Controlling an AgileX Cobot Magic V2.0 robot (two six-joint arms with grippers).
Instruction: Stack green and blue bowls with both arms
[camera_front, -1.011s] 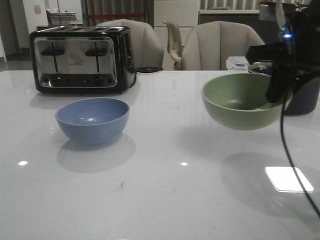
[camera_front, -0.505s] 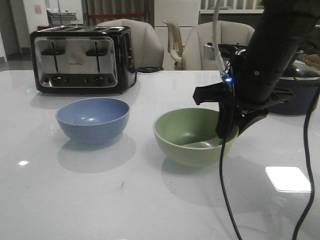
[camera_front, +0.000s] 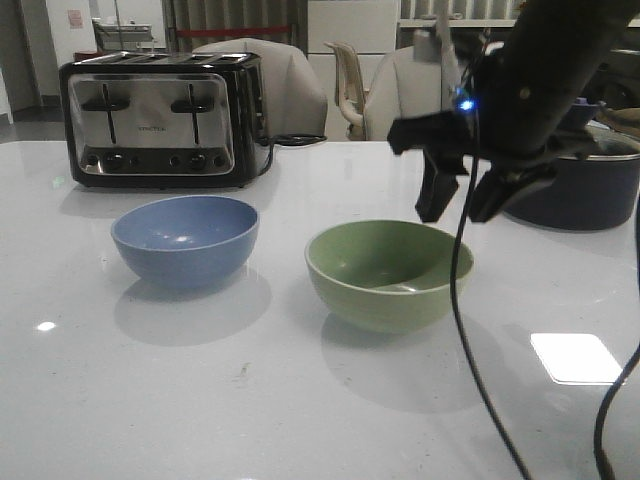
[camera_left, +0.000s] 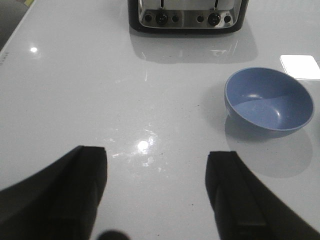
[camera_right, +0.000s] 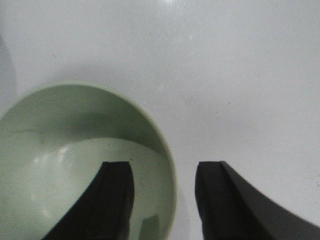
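The pale green bowl (camera_front: 389, 274) stands upright on the white table, to the right of the dusty blue bowl (camera_front: 185, 240). The two bowls are apart. My right gripper (camera_front: 458, 205) hangs open just above the green bowl's far right rim and holds nothing. In the right wrist view the open gripper (camera_right: 162, 172) straddles the green bowl's rim (camera_right: 165, 150) from above. My left gripper (camera_left: 156, 160) is open and empty over bare table, with the blue bowl (camera_left: 269, 102) off to one side. The left arm is out of the front view.
A black and chrome toaster (camera_front: 160, 120) stands behind the blue bowl. A dark navy lidded pot (camera_front: 585, 185) sits at the far right, behind my right arm. Its black cable (camera_front: 470, 340) hangs down in front. Chairs stand beyond the table's far edge.
My right arm carried the green bowl from the right, set it down beside the blue bowl, let go and rose above its rim. The blue bowl has not moved.
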